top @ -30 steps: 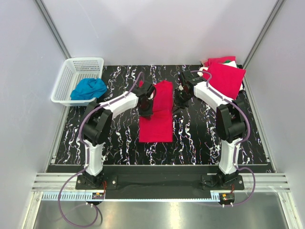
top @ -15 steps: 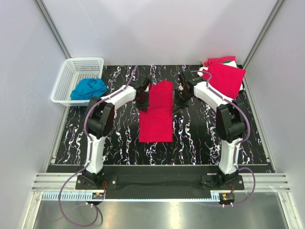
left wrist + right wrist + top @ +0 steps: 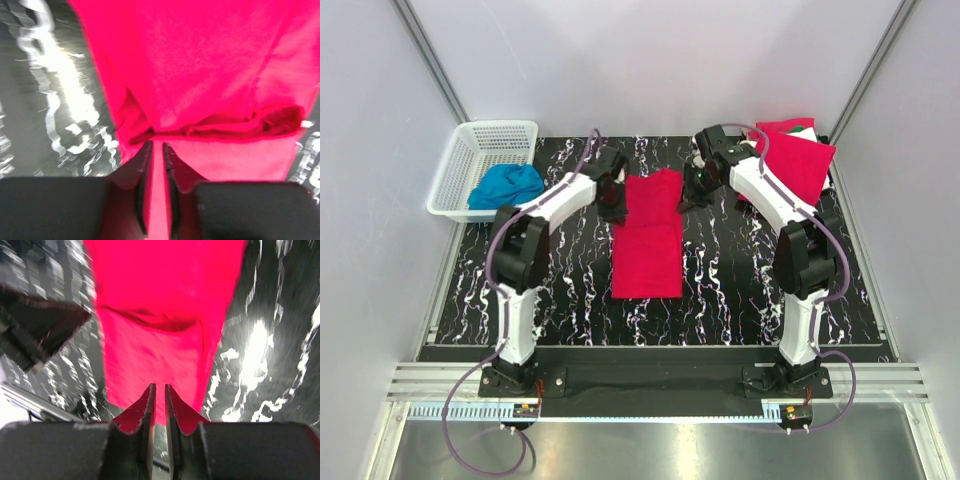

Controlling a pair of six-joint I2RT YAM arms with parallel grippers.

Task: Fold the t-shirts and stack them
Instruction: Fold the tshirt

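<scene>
The t-shirt is soft, matt red cloth with small creases. The table top is smooth and glossy, black with white veins like marble, and it reflects the lamps. The basket is white plastic lattice.

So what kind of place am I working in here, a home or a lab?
Most likely a lab test cell: plain white panel walls held in aluminium framing, a black marbled mat, and an aluminium rail along the near edge.
</scene>
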